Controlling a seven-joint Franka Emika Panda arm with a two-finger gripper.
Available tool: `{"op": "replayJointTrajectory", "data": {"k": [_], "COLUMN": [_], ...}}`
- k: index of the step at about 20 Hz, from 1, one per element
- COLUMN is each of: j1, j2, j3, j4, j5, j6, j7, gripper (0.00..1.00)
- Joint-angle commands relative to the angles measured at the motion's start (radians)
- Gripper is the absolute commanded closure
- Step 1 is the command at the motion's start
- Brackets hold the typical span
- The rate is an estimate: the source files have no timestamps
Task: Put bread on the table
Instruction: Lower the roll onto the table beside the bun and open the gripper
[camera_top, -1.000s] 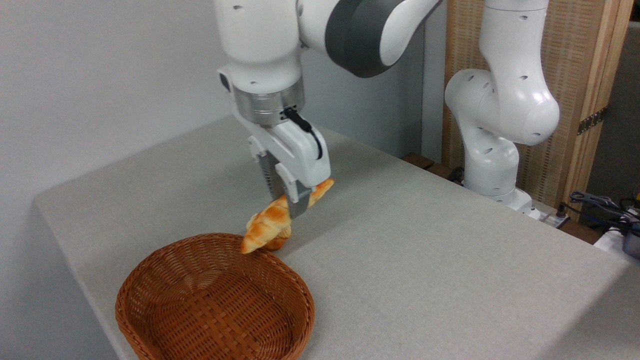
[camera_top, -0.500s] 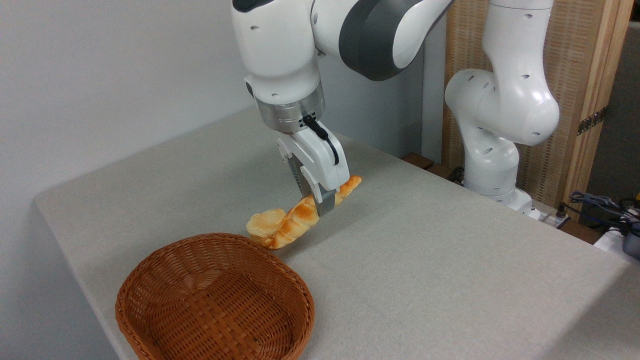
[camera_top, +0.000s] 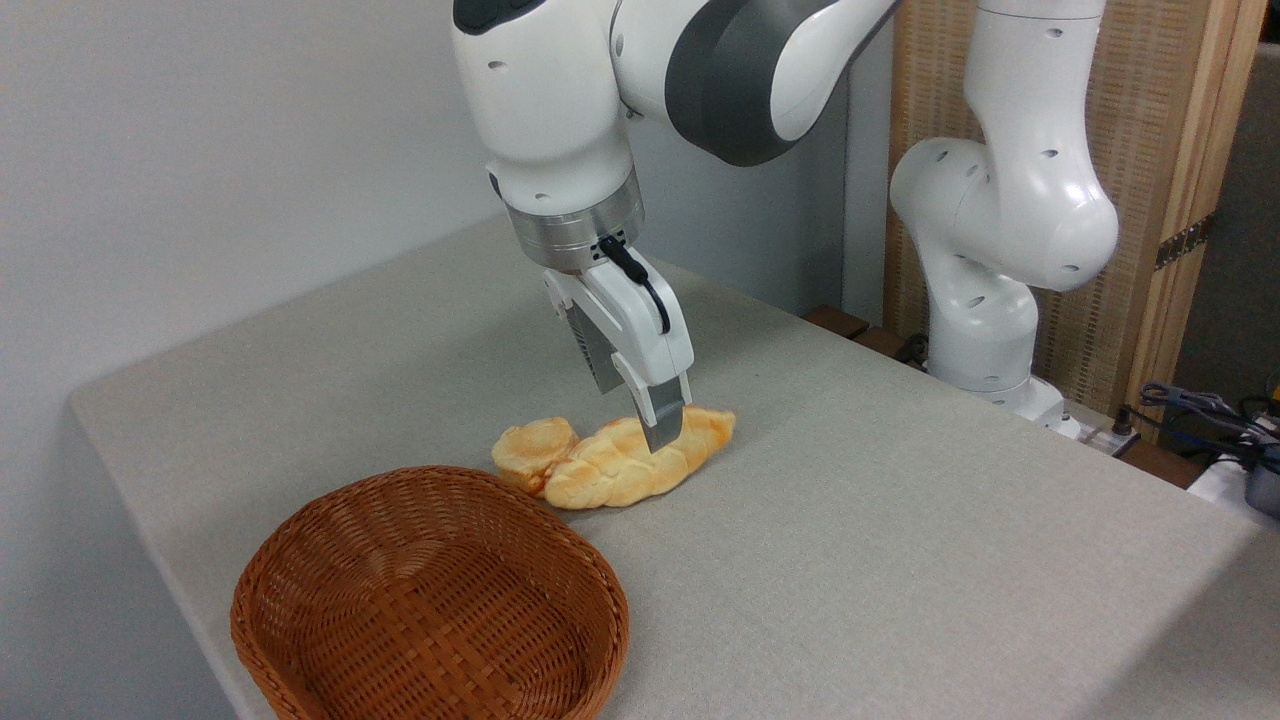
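One braided loaf, the bread (camera_top: 640, 463), lies flat on the tabletop (camera_top: 900, 520) at frame centre, long axis running lower left to upper right, tapered tip pointing right. Its left end touches a small round bun (camera_top: 530, 447), pale orange, which also sits on the cloth. Both lie just behind the far rim of the wicker basket (camera_top: 430, 600) in the lower left; I see nothing inside the basket.

My pincer (camera_top: 662, 432) hangs straight over the loaf's middle. The near grey finger (camera_top: 664, 424) shows clearly, its tip in front of the loaf's top surface; the far finger shows too, to its left across a wide gap. The jaws are open, not clamped on the loaf, so I am holding nothing. I cannot tell from this angle whether there is contact between finger and crust.

White wrist and silver flange sit above, tilted a bit toward the left of frame, black cable looping down the hand. Arm elbow with its grey band fills the top centre. Arm base (camera_top: 990, 300) stands at the upper right, past the tabletop's far edge, in front of a wooden slatted panel (camera_top: 1150, 200). Some cables (camera_top: 1210, 410) lie at the right edge. Plain white wall covers the upper left. Tabletop cloth is grey-beige weave, rounded corner at left.
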Motion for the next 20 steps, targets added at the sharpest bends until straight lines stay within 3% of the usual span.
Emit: {"op": "replayJointTrajectory", "data": {"k": [1,7,11,17,20], "j1": [-0.007,-0.005,-0.005,-0.007,-0.007], "j2": [-0.005,-0.013,-0.010,0.001,0.004], "j3": [-0.003,-0.026,-0.026,-0.046,-0.047], "j4": [0.007,0.075,0.112,0.122,0.122], "j5": [0.015,0.017,0.023,0.135,0.132], "j6": [0.045,0.133,0.182,0.182,0.182], "j7": [0.010,-0.007,-0.114,-0.306,-0.311], "gripper": [0.00,0.00,0.00,0.00,0.00]}}
